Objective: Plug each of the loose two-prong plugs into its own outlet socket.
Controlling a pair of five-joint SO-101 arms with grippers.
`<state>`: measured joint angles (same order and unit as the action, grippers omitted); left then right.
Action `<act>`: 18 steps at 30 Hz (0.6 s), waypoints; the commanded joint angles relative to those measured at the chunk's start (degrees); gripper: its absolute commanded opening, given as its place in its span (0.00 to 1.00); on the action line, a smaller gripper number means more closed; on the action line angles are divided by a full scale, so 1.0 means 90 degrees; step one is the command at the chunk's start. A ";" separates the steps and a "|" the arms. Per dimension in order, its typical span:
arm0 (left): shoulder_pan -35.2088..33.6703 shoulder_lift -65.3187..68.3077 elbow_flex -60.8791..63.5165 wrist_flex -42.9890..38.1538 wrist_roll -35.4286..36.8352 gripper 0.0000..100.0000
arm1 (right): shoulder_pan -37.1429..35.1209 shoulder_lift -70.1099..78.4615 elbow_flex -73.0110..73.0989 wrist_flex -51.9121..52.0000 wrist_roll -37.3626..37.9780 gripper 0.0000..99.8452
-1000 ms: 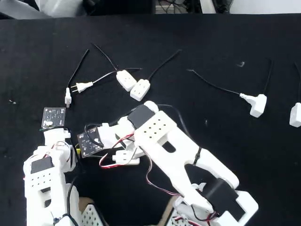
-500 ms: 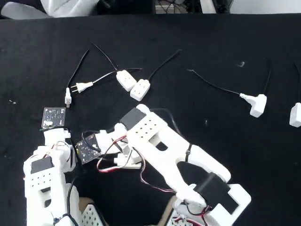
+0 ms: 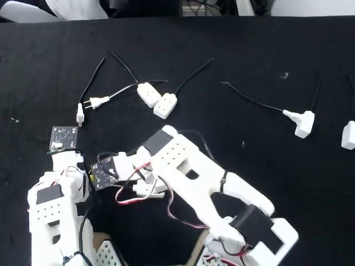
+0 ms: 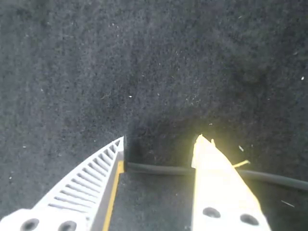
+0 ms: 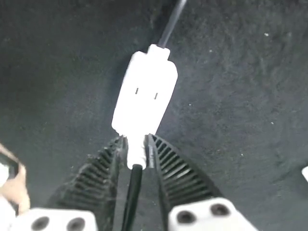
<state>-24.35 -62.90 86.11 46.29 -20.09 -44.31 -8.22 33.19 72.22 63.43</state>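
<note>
Black felt tabletop (image 3: 255, 44): right gripper (image 5: 136, 139) clenches a white plug (image 5: 136, 155) touching a white outlet block (image 5: 144, 96); left gripper (image 4: 160, 140) gapes open; two white sockets (image 3: 148, 94) lie at eleven o'clock.

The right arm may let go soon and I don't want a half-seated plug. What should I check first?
1. Right gripper shut on the plug: ok.
2. Plug touching the end of the socket block: ok.
3. Prongs fully in: cannot tell.
4. Left gripper out of the way: not ok; it is open, with a black cord lying between its fingers.
5. Other plug in a socket: not ok, it lies loose.
</note>
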 commanded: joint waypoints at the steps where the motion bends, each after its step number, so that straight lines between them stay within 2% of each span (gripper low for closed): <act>1: -0.0024 -0.0078 -0.0015 -0.0039 -0.0049 0.23 | -0.0068 0.0054 0.0454 -0.0733 -0.0352 0.01; 5: -0.0024 -0.0078 -0.0015 -0.0039 -0.0049 0.23 | -0.0068 0.0063 0.0845 -0.1162 -0.0547 0.01; 10: -0.0024 -0.0078 -0.0015 -0.0039 -0.0049 0.23 | -0.0078 0.0054 0.0952 -0.1162 -0.0615 0.01; 14: -0.0024 -0.0078 -0.0015 -0.0039 -0.0049 0.23 | -0.0088 0.0054 0.0728 -0.1094 -0.1114 0.01; 16: -0.0024 -0.0078 -0.0015 -0.0039 -0.0049 0.23 | -0.0088 0.0054 0.0523 -0.0928 -0.1387 0.06; 18: -0.0024 -0.0078 -0.0015 -0.0039 -0.0049 0.23 | -0.0088 0.0054 0.0366 -0.0772 -0.1621 0.15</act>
<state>-24.35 -62.90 86.11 46.29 -20.09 -44.40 -8.48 38.29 65.10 52.09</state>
